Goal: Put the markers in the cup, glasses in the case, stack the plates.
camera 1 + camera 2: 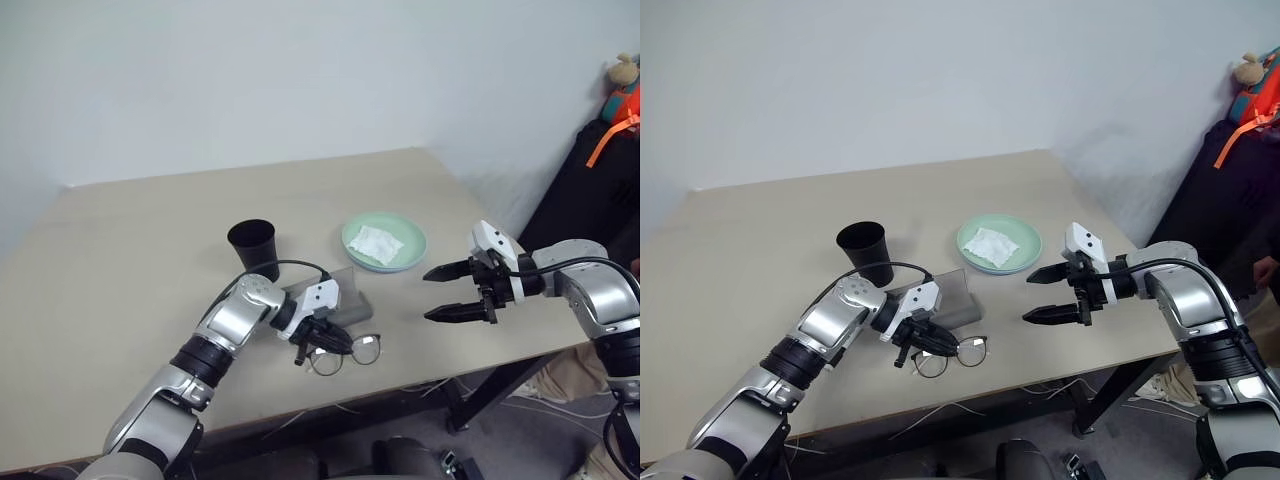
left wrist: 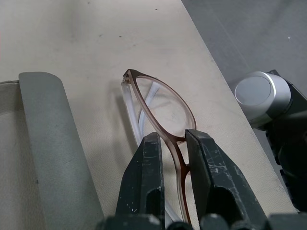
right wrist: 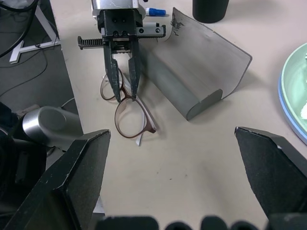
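Beige tabletop against a plain white wall fills the head views. On it stands the black cup, upright, toward the back left of the other things. To its right lies the mint green plate with a crumpled white napkin on it; a light blue rim peeks from beneath the green one. The grey case lies open between the cup and the table's front edge. Just in front of the case, near the table edge, are the glasses, lying on the table. The left gripper reaches down to them, its fingers set on either side of the frame at the bridge. The right gripper hovers above the table to the right of the plates, fingers spread wide, holding nothing.

From the left wrist, both black fingers flank the brown frame at the bridge, nearly closed on it, with the case lid alongside.

From the right wrist, the wide-apart fingers frame the scene: the left gripper over the glasses, the open case beside them, the cup beyond, and a blue marker cap behind the left gripper.
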Tool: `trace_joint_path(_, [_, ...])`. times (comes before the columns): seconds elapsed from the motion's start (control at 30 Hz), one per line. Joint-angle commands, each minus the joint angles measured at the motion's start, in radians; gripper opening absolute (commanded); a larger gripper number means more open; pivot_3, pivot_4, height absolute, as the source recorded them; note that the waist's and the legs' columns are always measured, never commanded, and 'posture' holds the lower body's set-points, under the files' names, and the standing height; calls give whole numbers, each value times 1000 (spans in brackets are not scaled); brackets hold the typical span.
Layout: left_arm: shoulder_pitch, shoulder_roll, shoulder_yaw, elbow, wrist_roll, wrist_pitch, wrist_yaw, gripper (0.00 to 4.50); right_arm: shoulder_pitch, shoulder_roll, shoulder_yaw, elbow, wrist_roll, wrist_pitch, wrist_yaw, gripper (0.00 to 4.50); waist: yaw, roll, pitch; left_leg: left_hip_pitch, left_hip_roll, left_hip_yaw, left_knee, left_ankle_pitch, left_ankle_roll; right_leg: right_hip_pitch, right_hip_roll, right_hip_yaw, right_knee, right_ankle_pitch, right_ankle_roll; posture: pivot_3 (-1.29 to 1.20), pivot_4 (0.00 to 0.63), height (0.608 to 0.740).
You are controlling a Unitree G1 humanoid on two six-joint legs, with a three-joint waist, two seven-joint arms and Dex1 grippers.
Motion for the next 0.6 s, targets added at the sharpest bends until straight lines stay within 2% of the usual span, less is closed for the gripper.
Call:
trace_joint_path(0.03, [-13,13,7,-41,-8,7,-20,751,-34,2,-12,-13,5,-13,-1,4500,0,0,0,0,0,0,0,0,0,0,0,0,0,0,0,0,0,735])
trace_joint_path(0.13, [-18,15,3,-40,-11,31,-35,751,-36,4,-12,-12,5,-13,-3,4500,0,0,0,0,0,0,0,0,0,0,0,0,0,0,0,0,0,735])
trace_joint_path(0.27, [-22,17,4,-41,-5,29,-37,44,-38,6,-12,-11,3,-14,-6,4500,0,0,0,0,0,0,0,0,0,0,0,0,0,0,0,0,0,735])
trace_joint_path(0.5, [-44,4,33,-67,-33,53,-33,44,-41,10,-8,-7,0,-17,-8,4500,0,0,0,0,0,0,1,0,0,1,0,0,0,0,0,0,0,735])
trace_joint_path(0.6, [-67,-7,70,-89,-89,108,-40,44,-45,12,-5,-1,-3,-20,-8,4500,0,0,0,0,0,0,2,0,0,1,0,0,0,0,0,0,0,735])
